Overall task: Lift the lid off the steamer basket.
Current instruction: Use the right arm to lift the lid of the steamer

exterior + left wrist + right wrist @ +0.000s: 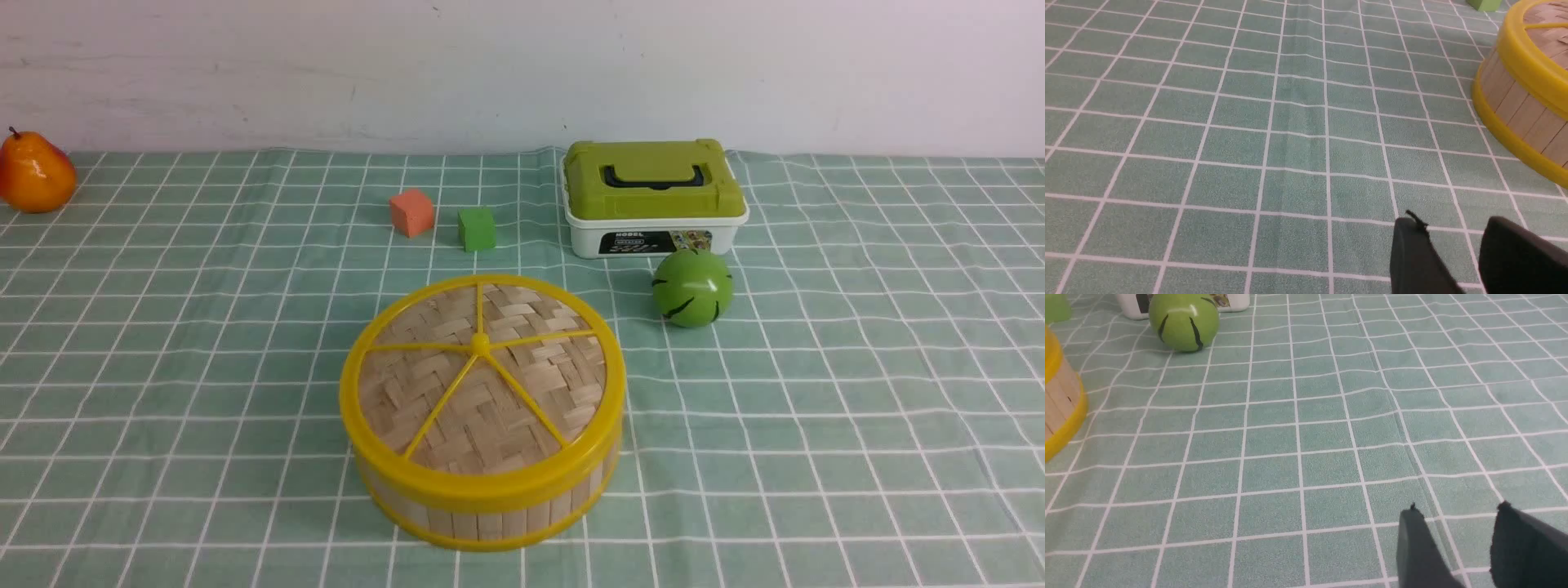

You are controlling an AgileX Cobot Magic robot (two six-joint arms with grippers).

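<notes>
The woven bamboo lid (482,380) with its yellow rim and spokes sits closed on the steamer basket (490,514) at the table's front centre. Part of the lid (1531,61) and the basket's slatted wall (1515,106) show in the left wrist view, and a bit of the basket (1061,400) shows in the right wrist view. My left gripper (1449,224) is open and empty over bare cloth, apart from the basket. My right gripper (1457,510) is open and empty over bare cloth on the basket's other side. Neither gripper shows in the front view.
A green ball (692,287) lies right behind the basket, also seen in the right wrist view (1184,321). A white box with an olive-green top (653,196) stands behind it. An orange cube (411,212) and a green cube (477,229) sit behind the basket. A pear (34,173) is far left.
</notes>
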